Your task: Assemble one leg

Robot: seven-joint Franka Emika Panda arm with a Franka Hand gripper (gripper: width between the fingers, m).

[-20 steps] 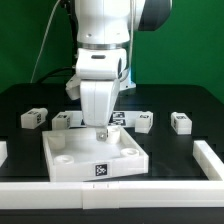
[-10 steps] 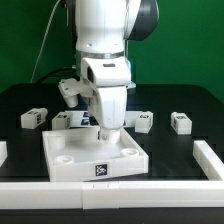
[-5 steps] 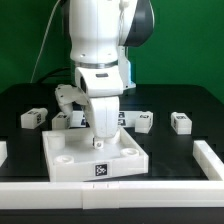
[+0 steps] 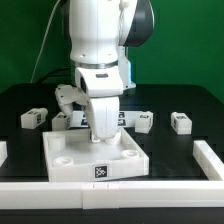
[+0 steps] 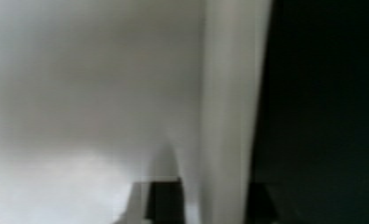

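- The Franka arm (image 4: 100,45) stands over the middle of the black counter (image 4: 185,100), its wrist pointing straight down.
- The gripper (image 4: 100,140) hangs low over the square white panel (image 4: 130,170), its tip near the panel's back edge. I cannot make out whether it touches the surface.
- From where I stand the arm's bulk hides the fingers, so I cannot tell whether they are wide, narrow or closed on anything.
- The wrist view gives no help. It is a blur of pale surface next to black, with two dark fingertips (image 5: 158,200) showing.
- The panel lies flat with round sockets at its corners and a square tag on its front wall.
- Four small white tagged blocks lie in a rough row on the counter behind the panel.
- The far-left leg (image 4: 33,117) sits at about 10 o'clock from the panel, apart from it.
- The inner-left leg (image 4: 62,120) lies near 11 o'clock, close to the arm.
- The inner-right leg (image 4: 145,121) lies near 1 o'clock.
- The far-right leg (image 4: 181,122) sits at about 2 o'clock, well apart from the panel.
- A white rail (image 4: 110,195) runs along the counter's near edge at 6 o'clock.
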